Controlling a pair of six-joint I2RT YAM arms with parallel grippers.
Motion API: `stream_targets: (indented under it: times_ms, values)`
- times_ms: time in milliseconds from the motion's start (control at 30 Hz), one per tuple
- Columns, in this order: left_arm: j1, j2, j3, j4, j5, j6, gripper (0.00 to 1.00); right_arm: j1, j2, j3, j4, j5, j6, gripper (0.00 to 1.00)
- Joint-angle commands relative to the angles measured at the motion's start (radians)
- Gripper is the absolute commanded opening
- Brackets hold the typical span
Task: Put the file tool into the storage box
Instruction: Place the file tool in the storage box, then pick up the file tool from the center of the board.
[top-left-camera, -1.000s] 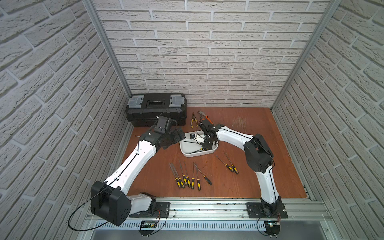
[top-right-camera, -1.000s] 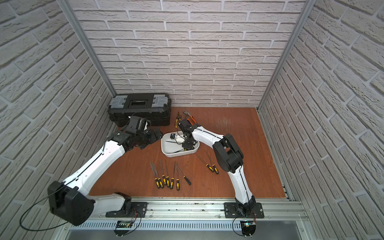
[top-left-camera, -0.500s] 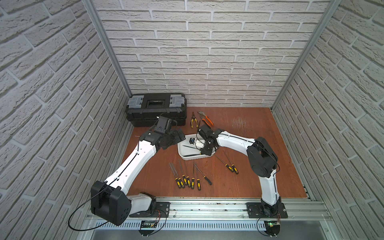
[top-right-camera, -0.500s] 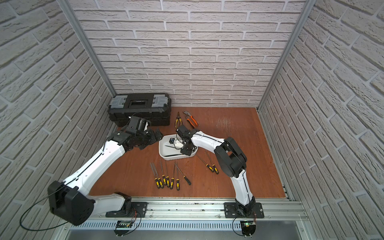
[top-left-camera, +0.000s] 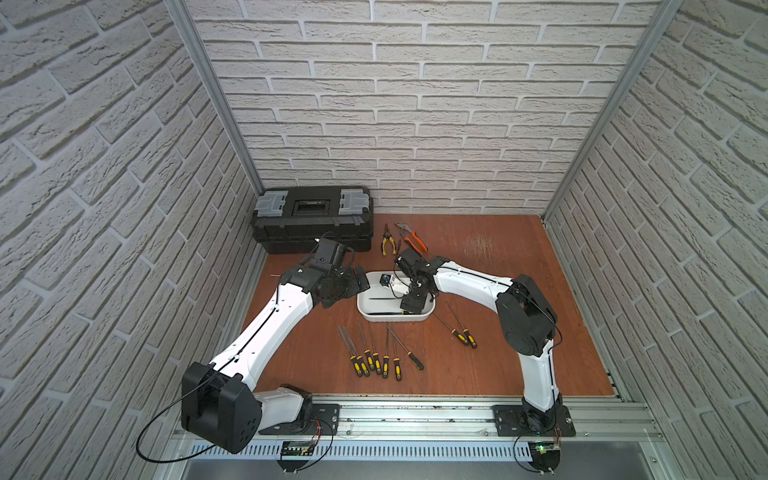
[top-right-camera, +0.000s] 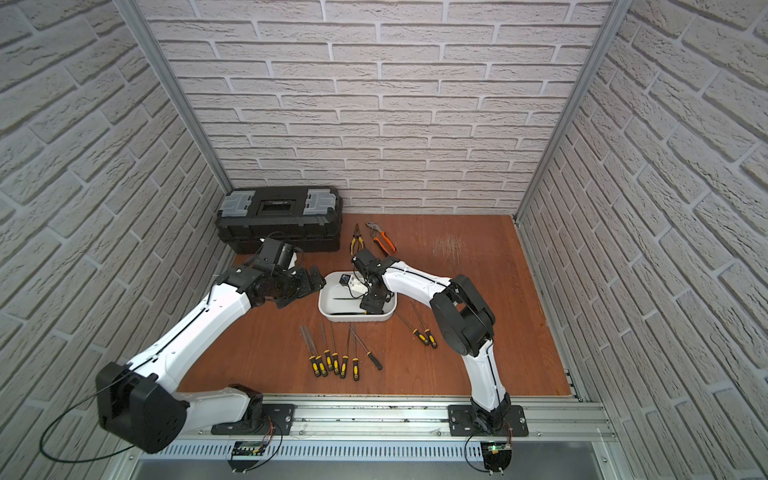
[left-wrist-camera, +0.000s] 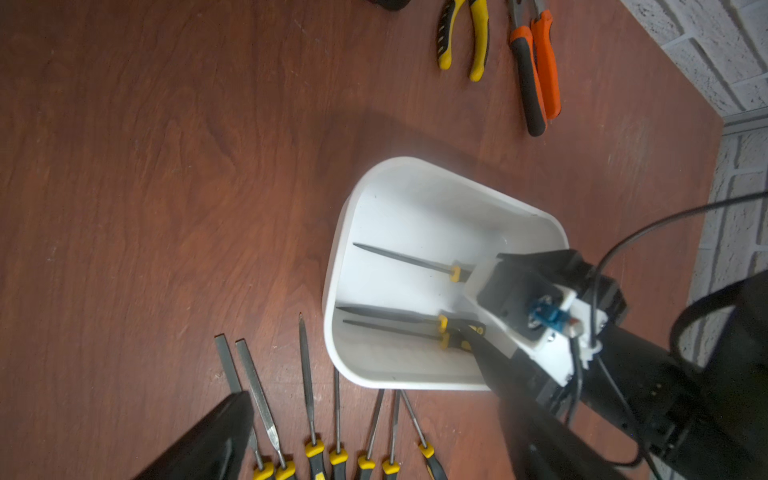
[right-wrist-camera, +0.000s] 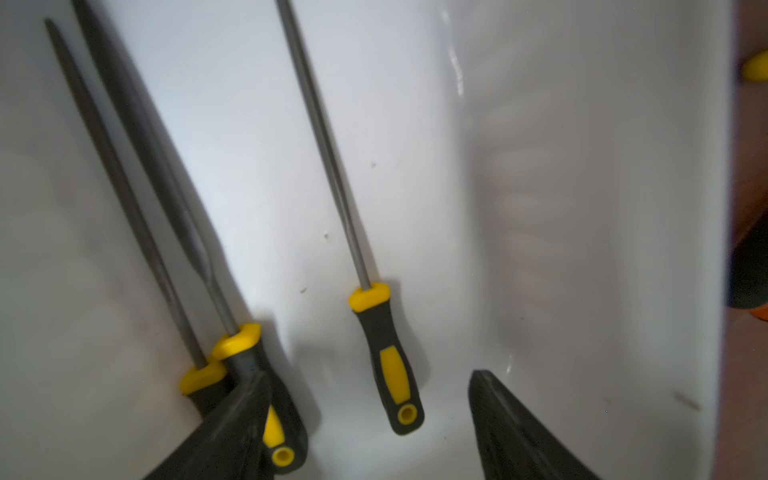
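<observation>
The right claw (right-wrist-camera: 368, 374) is now gaping wide, having just released the file tool (right-wrist-camera: 392, 374), which is lying inside the storage box (right-wrist-camera: 582, 208). The left claw (top-left-camera: 355, 289) is hovering open and empty beside it.

The right pincer (right-wrist-camera: 368, 374) runs off the right wrist view's edge, one finger (right-wrist-camera: 224, 432) partly covering two file handles (right-wrist-camera: 277, 438); in the left wrist view the right arm (left-wrist-camera: 536, 286) hides a corner of the storage box (left-wrist-camera: 345, 232).
</observation>
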Motion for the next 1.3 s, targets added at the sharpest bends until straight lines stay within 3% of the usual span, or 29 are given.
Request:
stream_targets:
  times_ms: [0, 300, 600, 767, 933, 1133, 1267]
  values:
    - [-0.019, -0.032, -0.026, -0.02, 0.025, 0.008, 0.98, -0.015, -0.073, 0.068, -0.018, 0.006, 0.114, 0.84]
    - [-0.081, -0.001, -0.011, -0.087, 0.044, 0.05, 0.98, -0.062, -0.307, -0.018, -0.06, 0.007, 0.483, 0.8]
    - [-0.191, 0.1, 0.055, -0.092, 0.044, 0.117, 0.98, -0.063, -0.585, -0.349, -0.029, 0.006, 0.803, 0.76]
    - [-0.223, 0.146, 0.082, -0.098, 0.036, 0.183, 0.98, -0.063, -0.69, -0.525, -0.02, -0.015, 0.897, 0.76]
    - [-0.202, 0.163, 0.084, -0.058, 0.031, 0.204, 0.98, -0.063, -0.751, -0.646, -0.021, -0.015, 0.948, 0.75]
    - [-0.079, 0.16, 0.054, 0.027, 0.123, 0.148, 0.98, -0.064, -0.706, -0.658, -0.047, -0.057, 0.978, 0.73]
    - [-0.037, 0.122, 0.05, -0.007, 0.067, 0.152, 0.98, -0.063, -0.669, -0.65, -0.051, -0.054, 0.983, 0.72]
